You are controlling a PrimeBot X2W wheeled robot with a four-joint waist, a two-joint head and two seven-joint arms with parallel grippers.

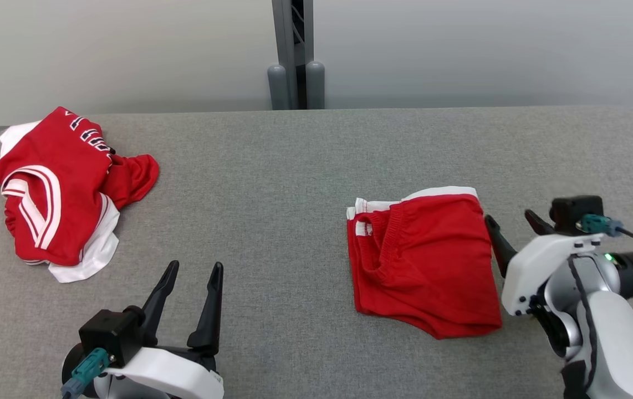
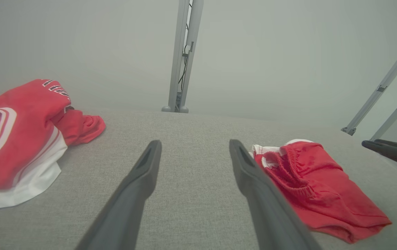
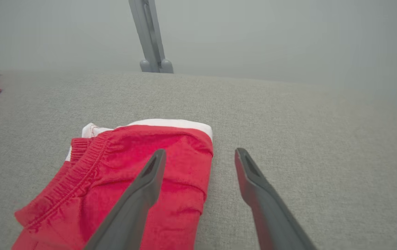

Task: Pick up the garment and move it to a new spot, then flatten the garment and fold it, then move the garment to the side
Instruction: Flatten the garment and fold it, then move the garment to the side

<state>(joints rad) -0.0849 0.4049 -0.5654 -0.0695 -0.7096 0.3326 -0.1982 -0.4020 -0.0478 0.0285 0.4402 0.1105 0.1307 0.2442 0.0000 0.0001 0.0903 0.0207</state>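
The garment (image 1: pixel 422 266), red shorts with white trim, lies folded on the grey fabric table (image 1: pixel 283 183), right of centre. My right gripper (image 1: pixel 508 216) hovers at its right edge, open and holding nothing. In the right wrist view the right gripper (image 3: pixel 200 151) straddles the right edge of the garment (image 3: pixel 122 152), one finger over the cloth and the other over bare table. My left gripper (image 1: pixel 194 267) is open and empty near the front edge, well left of the shorts. In the left wrist view the left gripper (image 2: pixel 195 143) points at bare table, with the garment (image 2: pixel 316 187) to its right.
A loose heap of red and white clothes (image 1: pixel 56 188) sits at the table's far left, seen too as the heap (image 2: pixel 14 139). A grey post (image 1: pixel 296 55) stands behind the table's back edge. Bare table lies between the heap and the shorts.
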